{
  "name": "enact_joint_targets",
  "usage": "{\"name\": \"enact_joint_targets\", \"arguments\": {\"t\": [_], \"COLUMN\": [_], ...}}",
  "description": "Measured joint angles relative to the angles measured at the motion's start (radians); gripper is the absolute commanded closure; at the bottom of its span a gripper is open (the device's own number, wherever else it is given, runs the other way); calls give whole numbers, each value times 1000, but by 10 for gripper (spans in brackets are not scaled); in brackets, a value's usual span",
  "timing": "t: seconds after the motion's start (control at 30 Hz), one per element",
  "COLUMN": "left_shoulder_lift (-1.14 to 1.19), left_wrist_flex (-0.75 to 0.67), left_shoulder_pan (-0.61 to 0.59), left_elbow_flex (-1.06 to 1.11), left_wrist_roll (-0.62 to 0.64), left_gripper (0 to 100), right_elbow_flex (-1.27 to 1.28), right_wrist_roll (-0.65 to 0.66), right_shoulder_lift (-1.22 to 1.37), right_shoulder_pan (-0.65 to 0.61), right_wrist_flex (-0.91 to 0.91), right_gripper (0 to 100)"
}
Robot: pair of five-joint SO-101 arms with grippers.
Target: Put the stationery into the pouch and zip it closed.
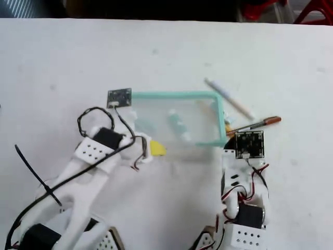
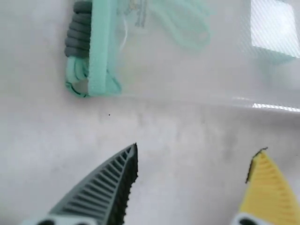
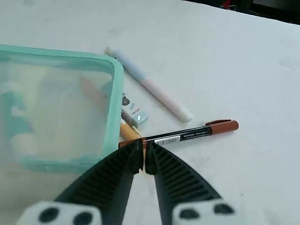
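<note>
Beside the pouch (image 3: 114, 105), the right gripper (image 3: 143, 153) (closed) is just over a pen (image 3: 187, 135).

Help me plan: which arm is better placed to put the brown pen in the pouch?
Right. The right gripper is shut just over the pen beside the pouch; the left gripper is open at the pouch's other end.

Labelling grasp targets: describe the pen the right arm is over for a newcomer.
Find the mint-trimmed clear pouch mid-table. Two pens lie off its end. The black pen, lying under the right end effector, has a brown cap; the other pen is pale pastel.
</note>
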Motion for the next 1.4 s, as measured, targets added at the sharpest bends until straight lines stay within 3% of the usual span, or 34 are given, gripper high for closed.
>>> {"name": "enact_joint_targets", "arguments": {"t": [0.2,0.4,0.53,0.77,1.03,1.4], "left_shoulder_lift": [0,0,0,0,0,0], "left_wrist_flex": [0,0,0,0,-38,-41], "left_shoulder_pan": [0,0,0,0,0,-6], "left_elbow_flex": [0,0,0,0,0,54], "left_wrist_roll": [11,11,11,11,64,83], "left_gripper": [622,622,622,623,623,622], "right_elbow_flex": [-184,-483,-569,-667,-769,-779], "right_wrist_roll": [-3,51,63,-38,-38,9], "right_shoulder_lift": [155,529,796,1109,1390,1313], "right_shoulder_pan": [-8,-60,-41,66,20,-161], "right_wrist_flex": [60,78,77,60,66,201], "right_gripper": [981,981,981,981,981,981]}}
